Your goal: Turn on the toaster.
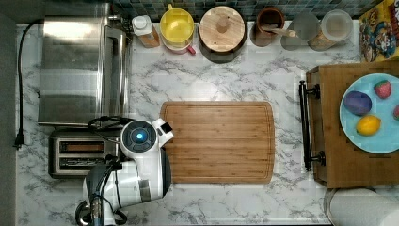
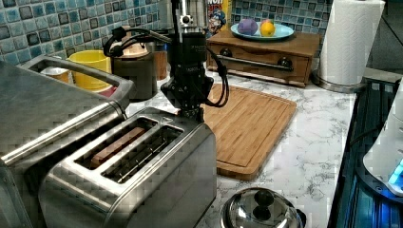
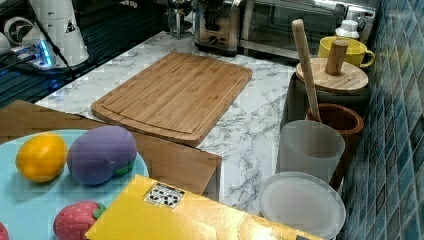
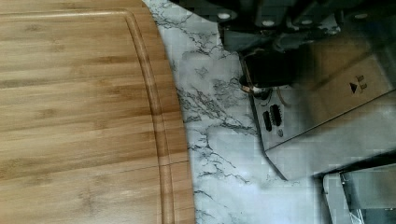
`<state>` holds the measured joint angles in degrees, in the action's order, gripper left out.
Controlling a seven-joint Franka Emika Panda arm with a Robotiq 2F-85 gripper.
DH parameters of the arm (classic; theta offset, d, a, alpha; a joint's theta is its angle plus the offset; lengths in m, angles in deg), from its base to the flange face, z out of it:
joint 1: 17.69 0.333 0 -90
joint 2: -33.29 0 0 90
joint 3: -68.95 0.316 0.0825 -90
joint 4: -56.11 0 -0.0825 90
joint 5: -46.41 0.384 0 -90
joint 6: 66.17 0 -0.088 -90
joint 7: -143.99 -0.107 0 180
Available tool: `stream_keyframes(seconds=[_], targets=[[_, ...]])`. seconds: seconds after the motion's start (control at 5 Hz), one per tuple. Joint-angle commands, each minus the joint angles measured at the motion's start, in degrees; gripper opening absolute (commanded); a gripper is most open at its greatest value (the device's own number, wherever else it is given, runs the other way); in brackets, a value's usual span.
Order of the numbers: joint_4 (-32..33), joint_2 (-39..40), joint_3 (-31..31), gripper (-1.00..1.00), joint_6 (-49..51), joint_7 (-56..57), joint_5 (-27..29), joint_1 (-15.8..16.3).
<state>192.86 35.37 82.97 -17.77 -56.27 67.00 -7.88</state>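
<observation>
The toaster [image 1: 77, 153] is a small steel box with two long slots, lying just below the big toaster oven [image 1: 82, 70] in the top view. My arm [image 1: 141, 155] covers its end that faces the cutting board. In the left view my gripper [image 2: 192, 113] points straight down, shut, with its tips at the top of the toaster's [image 2: 133, 175] far end. The wrist view shows the gripper [image 4: 268, 58] right over the black lever [image 4: 268, 72] on the toaster's end face [image 4: 327, 93]. Whether the tips touch the lever I cannot tell.
A bamboo cutting board [image 1: 219, 141] lies beside the toaster. Jars and a yellow cup [image 1: 176, 26] line the tiled back wall. A wooden box [image 1: 346, 141] carries a plate of toy fruit. A shiny kettle [image 2: 263, 209] and a paper towel roll [image 2: 349, 42] stand near the counter's front.
</observation>
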Motion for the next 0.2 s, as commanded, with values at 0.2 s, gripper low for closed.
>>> stream_keyframes(seconds=[0.2], targets=[[4.1, 4.6, 3.3, -1.0, -5.1, -3.9, 0.6, 2.4]])
